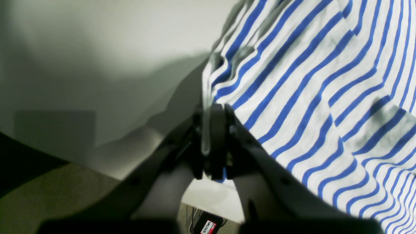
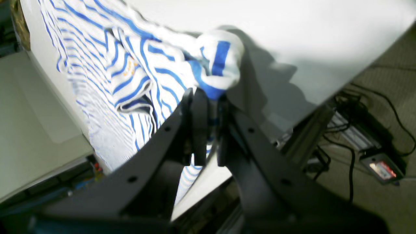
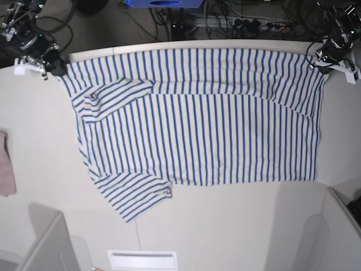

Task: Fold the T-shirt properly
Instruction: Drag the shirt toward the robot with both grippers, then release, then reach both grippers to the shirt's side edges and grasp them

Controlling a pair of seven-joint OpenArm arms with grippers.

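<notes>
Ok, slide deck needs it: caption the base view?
Both grippers, left and right, pinch the T-shirt at its far corners.

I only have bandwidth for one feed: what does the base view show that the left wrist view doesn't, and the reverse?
Only the base view shows the whole white, blue-striped cloth T-shirt spread on the white table, the right gripper at its other far corner, and a pink cloth. Only the left wrist view shows the left gripper shut on the shirt's edge. Both show striped fabric and tabletop.
</notes>
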